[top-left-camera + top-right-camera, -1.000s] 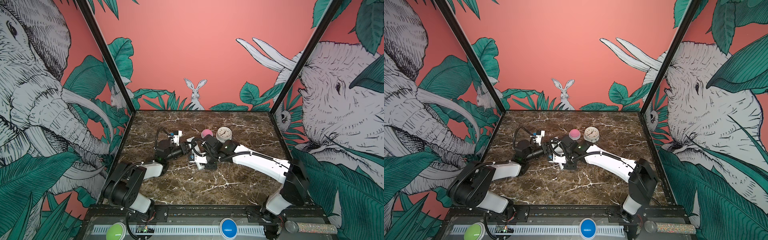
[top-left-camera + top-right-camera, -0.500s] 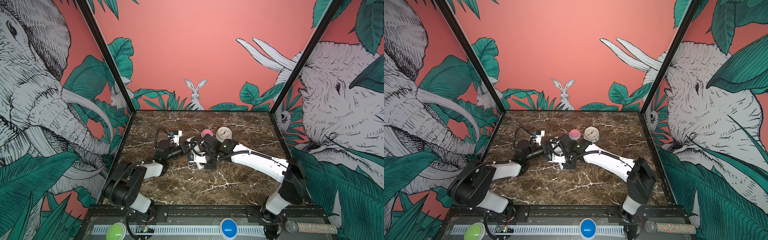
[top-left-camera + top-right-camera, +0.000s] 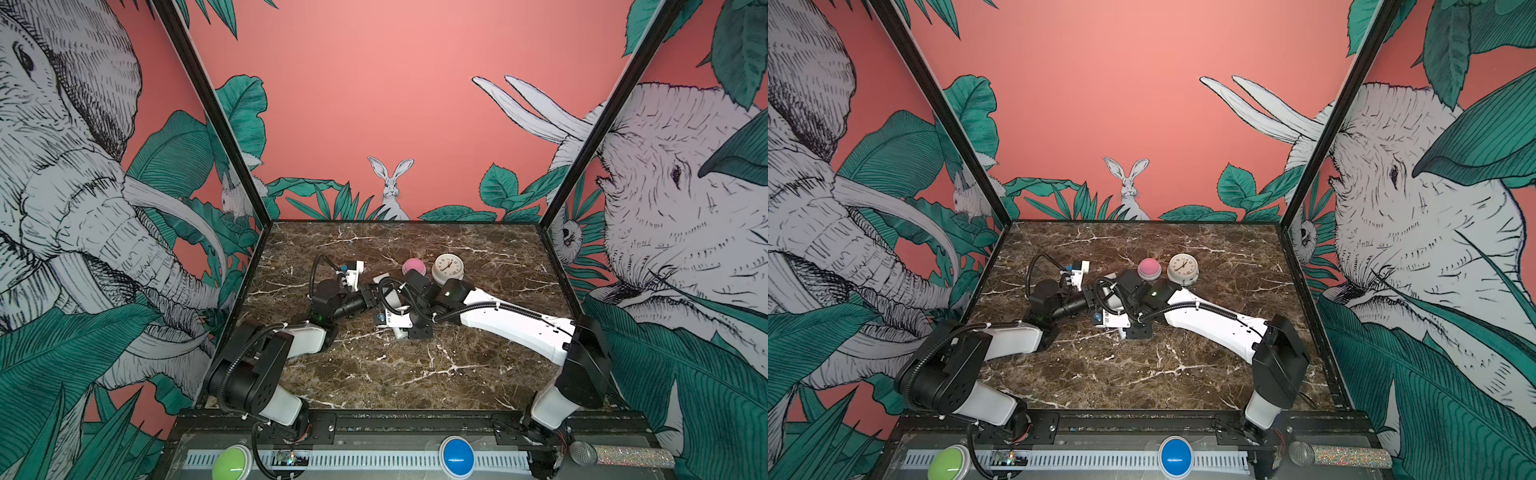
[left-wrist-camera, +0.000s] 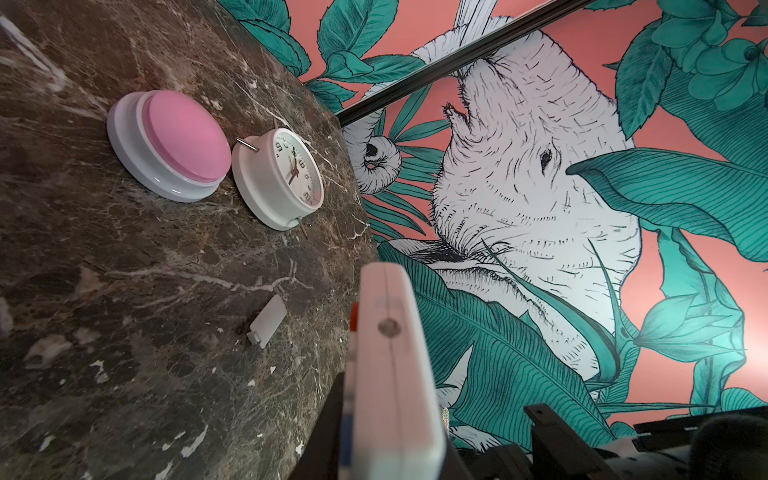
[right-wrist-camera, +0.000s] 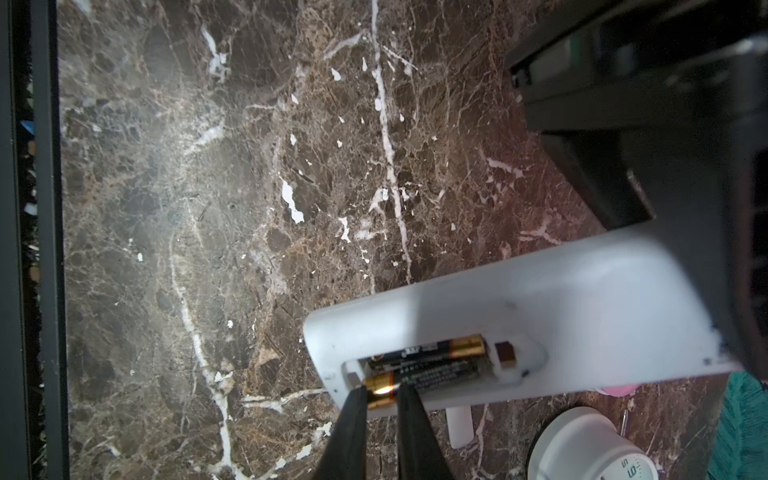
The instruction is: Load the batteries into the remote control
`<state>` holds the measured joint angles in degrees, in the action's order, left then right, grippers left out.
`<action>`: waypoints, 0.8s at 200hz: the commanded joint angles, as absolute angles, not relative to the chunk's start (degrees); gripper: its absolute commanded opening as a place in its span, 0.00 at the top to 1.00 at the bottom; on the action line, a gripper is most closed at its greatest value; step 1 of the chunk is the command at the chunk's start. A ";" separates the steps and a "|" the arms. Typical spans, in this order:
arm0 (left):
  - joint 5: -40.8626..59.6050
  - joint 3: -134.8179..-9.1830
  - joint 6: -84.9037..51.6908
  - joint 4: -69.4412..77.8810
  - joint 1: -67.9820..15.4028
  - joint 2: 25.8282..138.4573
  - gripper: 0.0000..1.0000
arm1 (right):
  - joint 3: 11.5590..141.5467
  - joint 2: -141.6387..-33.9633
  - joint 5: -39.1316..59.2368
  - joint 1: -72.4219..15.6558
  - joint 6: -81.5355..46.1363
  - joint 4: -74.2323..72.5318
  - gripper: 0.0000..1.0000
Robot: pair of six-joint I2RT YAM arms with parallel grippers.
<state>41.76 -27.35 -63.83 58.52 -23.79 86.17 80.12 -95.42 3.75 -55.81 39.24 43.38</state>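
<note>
Remote control (image 5: 519, 299): clamped edgewise in left gripper (image 4: 390, 453).
Battery recess (image 5: 511, 357): two batteries (image 5: 432, 365) lying side by side inside.
Right gripper (image 5: 380, 390): parted fingertips at one battery's gold end.

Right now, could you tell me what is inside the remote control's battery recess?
Two batteries lie side by side in the remote control; the right gripper's parted fingertips are at one's gold end. Whatever lies beneath them is covered.

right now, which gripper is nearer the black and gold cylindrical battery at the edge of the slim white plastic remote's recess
Right. The right gripper's parted fingertips are at the gold end of the battery. The left gripper clamps the remote at its opposite end, away from the recess.
</note>
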 commanded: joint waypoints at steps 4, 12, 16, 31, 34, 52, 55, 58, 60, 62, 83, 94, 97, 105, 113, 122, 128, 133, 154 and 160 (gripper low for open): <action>50.62 -30.23 -69.19 64.16 -25.58 84.14 1.00 | 81.64 -97.55 2.11 -55.92 40.69 34.59 0.83; 50.71 -30.13 -69.30 64.17 -25.57 84.04 1.00 | 81.65 -97.56 1.92 -55.92 40.69 34.48 0.83; 50.67 -30.08 -69.34 64.24 -25.55 84.05 1.00 | 81.65 -97.56 1.85 -56.05 40.62 34.37 0.83; 50.92 -30.06 -69.31 64.25 -25.62 83.79 1.00 | 81.41 -97.47 1.41 -56.14 40.48 33.96 0.83; 50.94 -30.06 -69.32 64.32 -25.58 83.76 1.00 | 81.39 -97.42 1.29 -56.11 40.44 33.80 0.83; 51.20 -30.18 -69.33 64.34 -25.66 83.58 1.00 | 81.08 -97.25 0.64 -56.24 40.47 33.10 0.83; 51.23 -30.16 -69.32 64.37 -25.71 83.58 1.00 | 81.04 -97.25 0.56 -56.22 40.51 33.04 0.83; 51.23 -30.21 -69.28 64.36 -25.67 83.58 1.00 | 81.04 -97.27 0.47 -56.19 40.54 32.97 0.83; 51.24 -30.23 -69.33 64.41 -25.67 83.58 1.00 | 81.04 -97.28 0.41 -56.22 40.53 33.01 0.83; 51.24 -30.23 -69.30 64.49 -25.66 83.58 1.00 | 81.04 -97.24 0.39 -56.19 40.56 32.91 0.83; 51.55 -30.51 -69.43 64.59 -25.75 83.58 1.00 | 81.04 -97.41 -0.50 -56.35 40.87 32.46 0.83; 51.67 -30.59 -69.47 64.56 -25.74 83.58 1.00 | 81.04 -97.38 -1.15 -56.35 41.04 32.03 0.83; 51.72 -30.59 -69.48 64.59 -25.75 83.58 1.00 | 81.04 -97.38 -1.22 -56.38 41.04 31.89 0.83; 51.76 -30.67 -69.44 64.60 -25.73 83.58 1.00 | 81.07 -97.38 -1.63 -56.51 41.04 31.52 0.83; 51.89 -30.68 -69.45 64.59 -25.77 83.58 1.00 | 81.12 -97.38 -1.81 -56.51 40.98 31.23 0.83; 51.90 -30.67 -69.50 64.60 -25.77 83.50 1.00 | 81.12 -97.31 -1.84 -56.47 40.70 30.82 0.83; 51.92 -30.59 -69.43 64.49 -25.79 83.58 1.00 | 81.12 -97.23 -1.64 -56.48 40.53 30.61 0.83; 51.95 -30.59 -69.49 64.54 -25.75 83.52 1.00 | 81.12 -97.16 -1.51 -56.51 40.44 30.47 0.83; 52.06 -30.59 -69.51 64.60 -25.76 83.41 1.00 | 81.21 -97.38 -1.33 -56.54 40.36 30.41 0.83; 52.04 -30.59 -69.48 64.56 -25.75 83.33 1.00 | 81.21 -97.38 -1.39 -56.56 40.50 30.51 0.83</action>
<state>41.80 -28.14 -63.35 58.43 -23.57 86.17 80.23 -95.44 0.45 -56.71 39.97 42.35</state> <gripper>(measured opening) 0.215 0.170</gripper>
